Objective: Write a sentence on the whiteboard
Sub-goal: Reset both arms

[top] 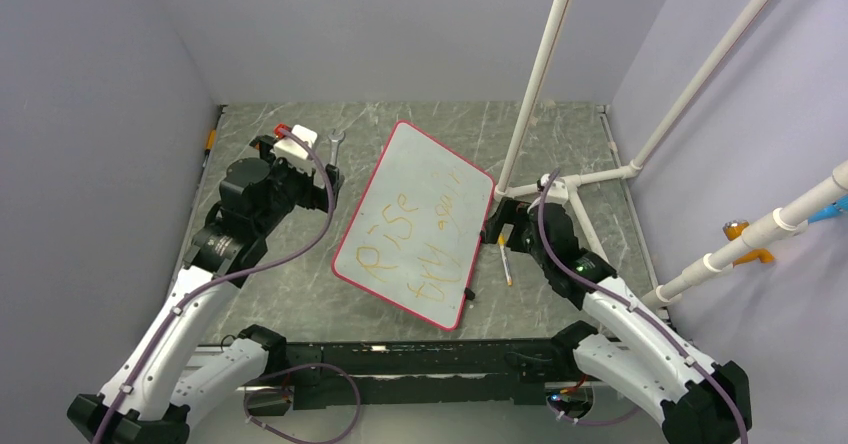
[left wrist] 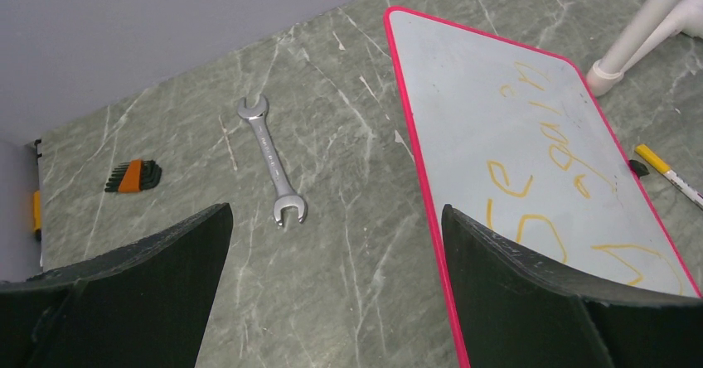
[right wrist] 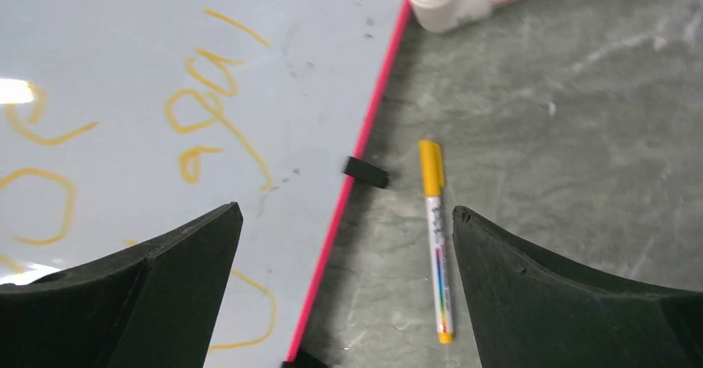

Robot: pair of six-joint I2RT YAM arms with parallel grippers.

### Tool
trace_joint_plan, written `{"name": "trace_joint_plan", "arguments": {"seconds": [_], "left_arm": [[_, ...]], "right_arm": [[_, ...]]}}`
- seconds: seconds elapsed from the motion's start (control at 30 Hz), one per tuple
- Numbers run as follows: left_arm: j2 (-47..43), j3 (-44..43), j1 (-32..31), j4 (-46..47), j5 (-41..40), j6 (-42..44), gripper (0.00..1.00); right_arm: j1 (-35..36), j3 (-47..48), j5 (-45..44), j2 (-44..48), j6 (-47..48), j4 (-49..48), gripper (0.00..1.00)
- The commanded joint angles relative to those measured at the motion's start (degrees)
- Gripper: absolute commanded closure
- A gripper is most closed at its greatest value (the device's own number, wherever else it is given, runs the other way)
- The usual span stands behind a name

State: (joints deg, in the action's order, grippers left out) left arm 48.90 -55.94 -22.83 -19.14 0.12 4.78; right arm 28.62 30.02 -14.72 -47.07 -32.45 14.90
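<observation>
My left tool (left wrist: pixel 336 219) and right tool (right wrist: pixel 346 209) both gape wide, empty. The whiteboard (top: pixel 420 169) lies flat mid-scene on the tabletop (top: pixel 560 144), bearing the sentence (top: pixel 412 246). It looks stiff, light and prone to sliding (my guess), so I'd pinch its rim.

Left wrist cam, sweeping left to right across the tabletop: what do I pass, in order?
Orange-and-black hex key set → silver wrench → whiteboard → yellow-capped marker. The white pipe foot overlaps the board's span, so it is left out.
</observation>
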Motion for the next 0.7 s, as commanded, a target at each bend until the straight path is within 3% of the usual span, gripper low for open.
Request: {"name": "trace_joint_plan", "arguments": {"seconds": [0.0,0.3,0.67], "left_arm": [[0.01,-1.09,1.23,1.59,-0.66,-1.92,0.01],[0.01,-1.06,4.95,1.92,-3.39,-4.34,0.00],[0.14,-1.10,5.87,1.00,-9.95,-4.12,0.01]], "right_arm": [[-0.15,5.00,6.21,1.07,4.83,-4.65,0.00],[-0.15,12.39,11.30,1.86,8.70,-5.36,0.00],[-0.15,18.09,10.23,0.91,6.69,-4.34,0.00]]}}
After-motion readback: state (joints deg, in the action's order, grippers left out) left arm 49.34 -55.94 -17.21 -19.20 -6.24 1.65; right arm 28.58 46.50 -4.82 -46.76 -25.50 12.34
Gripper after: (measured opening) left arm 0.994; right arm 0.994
